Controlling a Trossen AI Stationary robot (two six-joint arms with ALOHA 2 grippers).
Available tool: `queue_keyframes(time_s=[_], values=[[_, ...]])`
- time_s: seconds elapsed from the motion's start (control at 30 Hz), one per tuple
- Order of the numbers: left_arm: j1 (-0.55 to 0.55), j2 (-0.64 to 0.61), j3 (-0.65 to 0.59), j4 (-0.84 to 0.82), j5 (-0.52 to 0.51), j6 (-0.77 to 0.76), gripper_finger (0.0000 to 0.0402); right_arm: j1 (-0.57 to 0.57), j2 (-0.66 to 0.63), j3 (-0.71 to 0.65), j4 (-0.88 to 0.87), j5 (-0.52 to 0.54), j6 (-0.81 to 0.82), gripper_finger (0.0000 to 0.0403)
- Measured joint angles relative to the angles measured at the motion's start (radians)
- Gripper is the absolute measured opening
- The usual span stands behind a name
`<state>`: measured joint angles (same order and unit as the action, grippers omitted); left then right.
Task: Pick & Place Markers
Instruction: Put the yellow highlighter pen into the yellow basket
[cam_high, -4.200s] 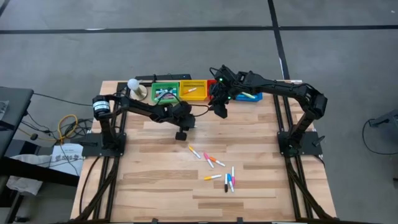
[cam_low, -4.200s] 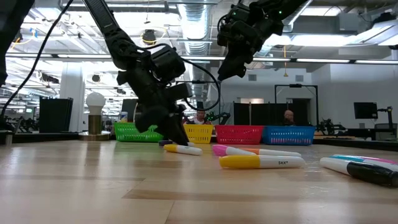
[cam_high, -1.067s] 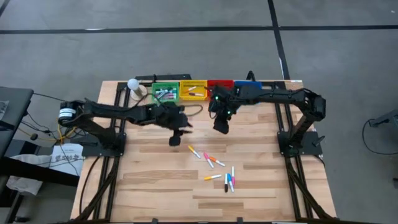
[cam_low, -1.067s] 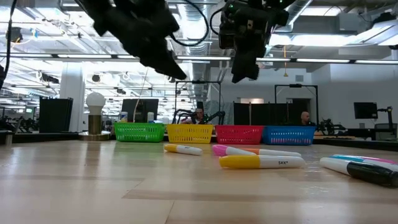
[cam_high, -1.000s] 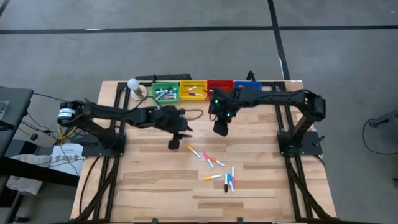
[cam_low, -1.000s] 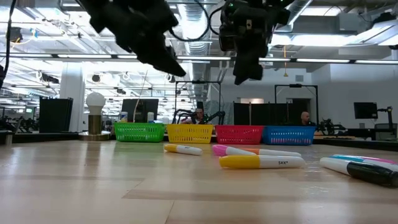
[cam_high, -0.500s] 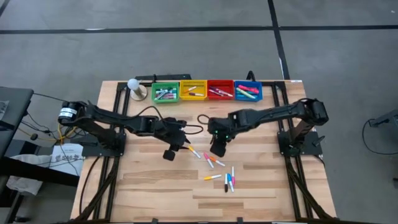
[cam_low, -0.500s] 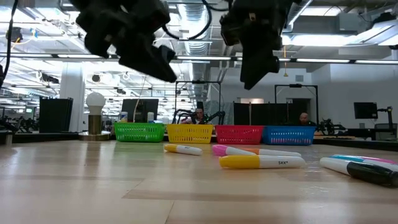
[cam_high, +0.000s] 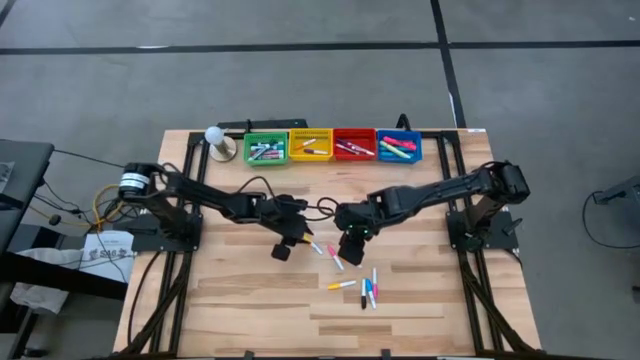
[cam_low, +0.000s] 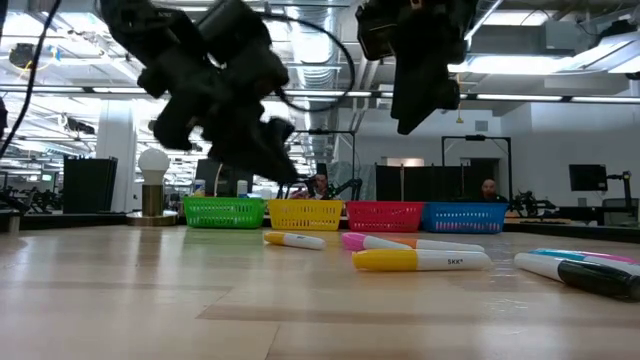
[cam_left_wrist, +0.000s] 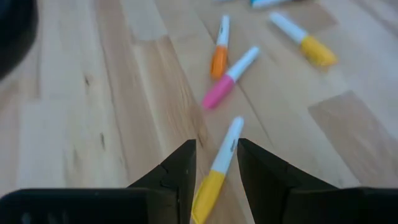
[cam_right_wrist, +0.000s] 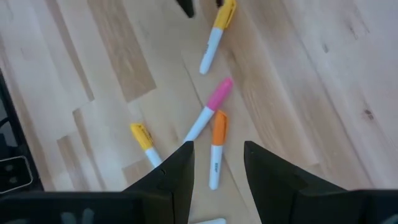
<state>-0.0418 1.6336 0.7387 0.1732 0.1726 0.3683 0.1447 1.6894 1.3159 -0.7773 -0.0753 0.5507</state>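
Several markers lie loose on the wooden table (cam_high: 240, 300) right of its middle. My left gripper (cam_high: 283, 250) hangs open above the table; in the left wrist view a yellow-capped white marker (cam_left_wrist: 225, 146) shows in the gap between its fingers, lying flat on the wood. My right gripper (cam_high: 350, 243) hangs open higher up, over an orange-capped marker (cam_right_wrist: 216, 149) and a pink-capped one (cam_right_wrist: 211, 106). In the low view both grippers are clear of the table, the left (cam_low: 280, 165) lower than the right (cam_low: 418, 115).
Green (cam_high: 265, 150), yellow (cam_high: 310, 146), red (cam_high: 354, 146) and blue (cam_high: 399, 146) bins with markers in them stand in a row at the far edge. A white bulb-shaped object (cam_high: 215, 137) stands left of them. More markers (cam_high: 368, 290) lie nearer the front edge.
Both grippers have come away from the bins toward the table's near edge and now hang over the loose markers. The right one has travelled the longer way and turned its wrist. The left one has risen away from the table. One more marker is now in the yellow bin.
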Motion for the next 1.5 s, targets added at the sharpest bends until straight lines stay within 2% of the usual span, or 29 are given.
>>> queue_keyframes(time_s=[0.2,0.47,1.2,1.5], values=[[-0.002,0.044,0.0,0.003,0.016,0.001,0.0118,0.007,0.0,0.0,0.0,-0.001,-0.001,0.0128],[-0.004,0.044,0.0,0.009,0.016,0.065,0.0118,0.013,0.0,0.0,0.0,-0.003,-0.025,0.0128],[0.006,0.045,0.0,0.011,0.016,0.069,0.0118,0.012,0.0,0.0,0.006,-0.002,-0.036,0.0128],[0.006,0.149,0.002,0.029,0.04,0.073,0.0118,0.012,0.0,0.0,0.027,0.0,-0.036,0.0128]])
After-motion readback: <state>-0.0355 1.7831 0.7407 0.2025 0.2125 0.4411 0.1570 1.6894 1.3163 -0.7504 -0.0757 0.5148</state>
